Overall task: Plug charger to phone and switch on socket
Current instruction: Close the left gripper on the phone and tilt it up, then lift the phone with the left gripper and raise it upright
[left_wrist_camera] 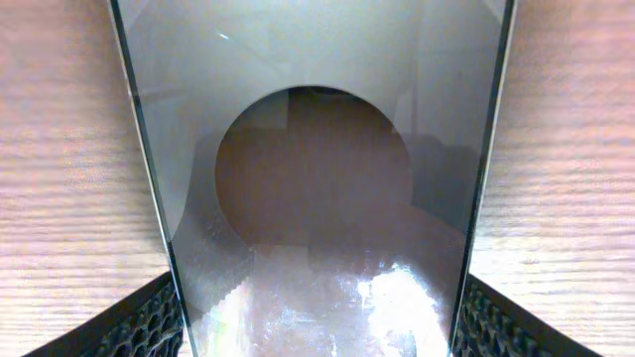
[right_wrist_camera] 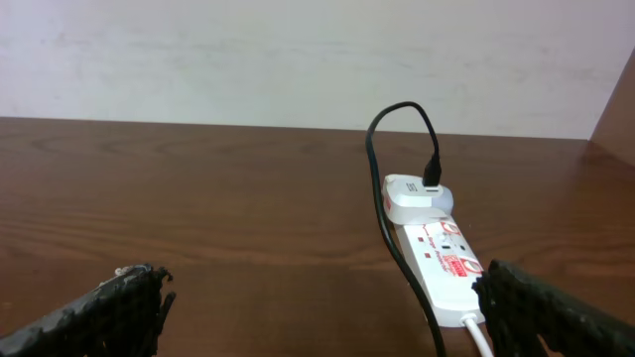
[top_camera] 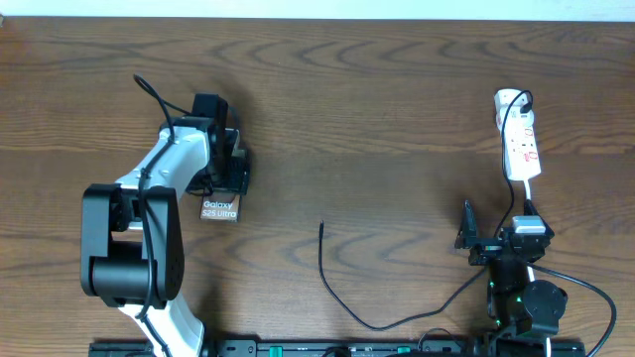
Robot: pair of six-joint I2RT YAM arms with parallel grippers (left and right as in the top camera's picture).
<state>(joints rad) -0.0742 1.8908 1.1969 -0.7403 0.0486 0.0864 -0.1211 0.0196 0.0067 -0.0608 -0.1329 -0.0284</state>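
Bronze-brown glossy phone slab [left_wrist_camera: 317, 198] is being clamped by the left claw [top_camera: 230, 171]. Thin black charger cable [top_camera: 321, 248] is lying loose between claws; its tip is judged to need fetching by the right claw [top_camera: 496, 230], fingers apart, white power-strip socket [right_wrist_camera: 437, 253] ahead.

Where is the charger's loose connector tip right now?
Overhead view: the connector tip lies loose near the middle of the table, right of the phone and left of the right gripper.
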